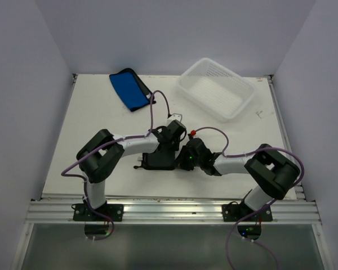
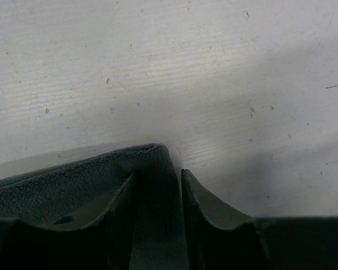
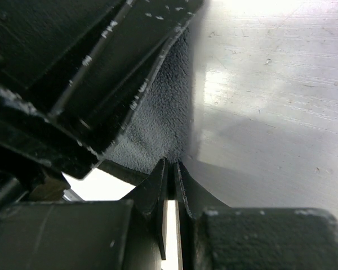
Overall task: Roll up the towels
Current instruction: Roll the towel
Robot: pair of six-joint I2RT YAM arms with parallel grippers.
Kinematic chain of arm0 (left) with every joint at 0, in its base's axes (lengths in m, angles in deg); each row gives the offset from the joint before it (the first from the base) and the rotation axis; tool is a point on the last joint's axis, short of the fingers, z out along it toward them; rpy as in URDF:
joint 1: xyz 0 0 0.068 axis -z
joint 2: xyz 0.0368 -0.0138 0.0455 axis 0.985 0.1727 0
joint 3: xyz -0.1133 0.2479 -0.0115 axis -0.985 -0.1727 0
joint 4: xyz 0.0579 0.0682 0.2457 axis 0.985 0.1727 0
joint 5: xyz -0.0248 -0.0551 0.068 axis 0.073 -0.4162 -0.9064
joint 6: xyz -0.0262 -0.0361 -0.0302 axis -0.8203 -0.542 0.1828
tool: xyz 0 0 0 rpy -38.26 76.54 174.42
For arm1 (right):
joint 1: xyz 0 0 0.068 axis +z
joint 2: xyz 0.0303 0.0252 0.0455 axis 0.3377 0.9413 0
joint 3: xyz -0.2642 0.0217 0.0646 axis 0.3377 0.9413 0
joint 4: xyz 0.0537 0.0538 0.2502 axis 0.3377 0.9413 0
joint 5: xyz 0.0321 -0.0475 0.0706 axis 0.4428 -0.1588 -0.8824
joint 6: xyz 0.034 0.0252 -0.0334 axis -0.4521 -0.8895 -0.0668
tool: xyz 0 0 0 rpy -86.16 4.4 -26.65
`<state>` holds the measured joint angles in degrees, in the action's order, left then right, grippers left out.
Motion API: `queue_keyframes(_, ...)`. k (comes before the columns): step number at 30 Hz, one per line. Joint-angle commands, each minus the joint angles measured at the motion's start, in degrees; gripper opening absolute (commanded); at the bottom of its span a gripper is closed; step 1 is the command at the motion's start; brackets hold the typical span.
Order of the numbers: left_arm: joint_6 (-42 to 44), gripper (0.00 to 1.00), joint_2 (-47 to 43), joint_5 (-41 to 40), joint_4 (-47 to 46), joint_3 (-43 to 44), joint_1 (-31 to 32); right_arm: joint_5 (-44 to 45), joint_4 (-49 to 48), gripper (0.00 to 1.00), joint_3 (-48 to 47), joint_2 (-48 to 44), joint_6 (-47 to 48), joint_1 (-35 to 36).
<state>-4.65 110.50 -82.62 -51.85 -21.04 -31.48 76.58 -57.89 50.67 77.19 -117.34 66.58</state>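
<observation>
Tabletop [image 1: 90,112] with blue towel [image 1: 129,89], pale walls [image 1: 22,84]

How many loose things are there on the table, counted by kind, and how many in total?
Towels: 2 (blue towel, dark towel)
Baskets: 1 (white basket)
Total: 3
</observation>
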Motion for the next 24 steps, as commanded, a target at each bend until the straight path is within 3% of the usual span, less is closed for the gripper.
queue_keyframes(1,0.63,0.39,1.51,-3.71,2.36,1.08,-0.15,2.88,4.42,0.00,1.07,-0.21,1.21,0.26)
queue_keyframes(6,0.55,0.28,3.26,-3.36,2.19,1.61,-0.15,2.88,3.99,0.00,1.16,-0.03,0.86,0.61)
queue_keyframes(13,0.20,0.24,6.25,-4.59,2.98,2.14,-0.15,3.76,3.90,0.00,1.16,0.23,1.21,1.22)
queue_keyframes(17,0.11,0.07,6.16,-4.77,3.15,2.23,-0.06,5.16,5.56,0.00,0.46,-0.38,2.62,2.63)
queue_keyframes(20,-0.42,0.00,5.29,-3.46,2.89,2.31,-0.41,8.06,8.98,0.00,-0.33,-1.69,3.93,3.77)
queue_keyframes(24,-1.30,0.00,3.18,0.94,0.70,1.44,-1.46,11.57,13.98,0.00,-1.74,-3.98,6.22,5.00)
